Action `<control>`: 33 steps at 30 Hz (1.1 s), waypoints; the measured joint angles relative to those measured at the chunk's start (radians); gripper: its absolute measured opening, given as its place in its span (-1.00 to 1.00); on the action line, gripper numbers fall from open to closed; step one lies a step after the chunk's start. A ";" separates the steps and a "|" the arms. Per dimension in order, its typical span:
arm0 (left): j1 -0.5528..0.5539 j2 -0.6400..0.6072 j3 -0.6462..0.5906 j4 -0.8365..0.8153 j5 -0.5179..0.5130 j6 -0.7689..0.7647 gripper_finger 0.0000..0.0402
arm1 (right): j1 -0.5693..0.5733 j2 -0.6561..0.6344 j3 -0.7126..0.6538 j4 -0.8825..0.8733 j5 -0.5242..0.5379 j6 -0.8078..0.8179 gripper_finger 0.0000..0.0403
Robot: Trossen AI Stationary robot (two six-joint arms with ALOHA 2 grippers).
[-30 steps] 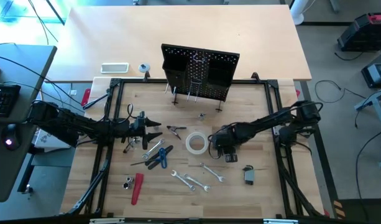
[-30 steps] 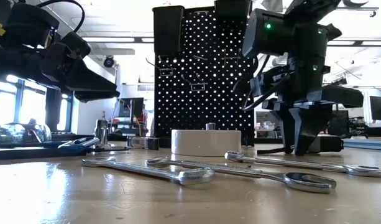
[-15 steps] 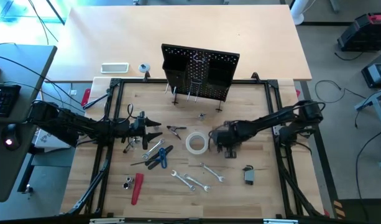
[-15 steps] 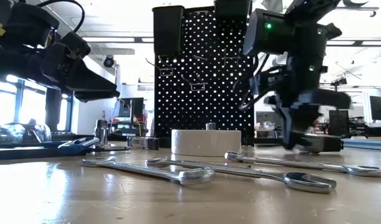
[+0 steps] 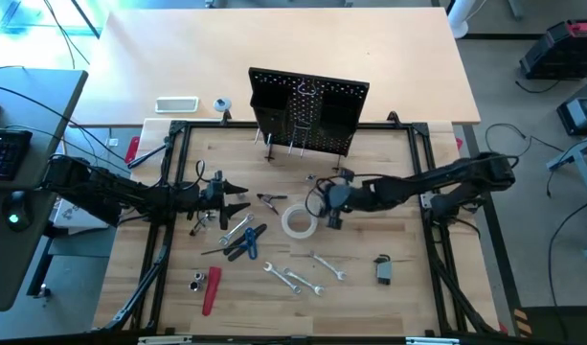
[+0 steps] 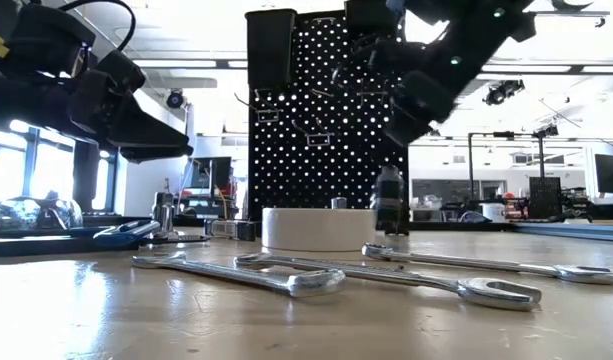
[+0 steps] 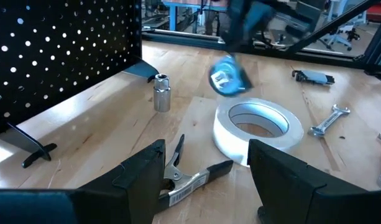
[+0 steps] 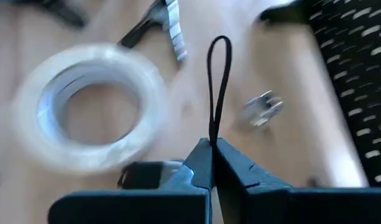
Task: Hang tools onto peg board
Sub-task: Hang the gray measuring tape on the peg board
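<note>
Wooden tabletop [image 5: 389, 240] with a visible grain, boxed in by a dark metal frame, lab clutter blurred behind it in the low view. Peg board [image 5: 308, 112] stands upright at the far side, matte black perforated sheet on thin legs with boxy bins up top.

Right gripper [image 8: 212, 149] is pinched fully shut on a thin black cord loop [image 8: 219, 81], and hanging below it is a small dark flashlight, ribbed and motion-smeared, just above the white tape roll [image 5: 299, 222]. That roll is a smooth wide ring lying flat mid-table.

Left gripper [image 7: 206, 171] hovers with its fingers spread apart and holds nothing, over a spring clamp [image 7: 191, 179] with black handles.

Shiny silver wrenches [image 6: 386, 275] lie flat up front, blue-handled pliers [image 5: 243, 242] and a red-handled tool [image 5: 211, 290] sit left of them. A small knurled metal socket [image 7: 161, 99] stands near the board's foot. Can't make out what the little dark item [image 5: 383, 269] by the right edge is.
</note>
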 joint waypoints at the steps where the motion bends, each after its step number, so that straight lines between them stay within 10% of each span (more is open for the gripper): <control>1: 0.000 0.000 0.000 0.000 0.000 0.002 0.10 | -0.007 0.000 0.000 0.030 0.015 -0.004 -1.00; 23: 0.000 0.000 0.000 0.001 -0.111 0.059 0.10 | -0.175 0.061 0.002 0.370 0.058 -0.138 -1.00; 33: 0.000 0.000 0.000 0.001 -0.116 0.060 0.10 | -0.136 0.152 0.002 0.427 0.267 -0.320 -1.00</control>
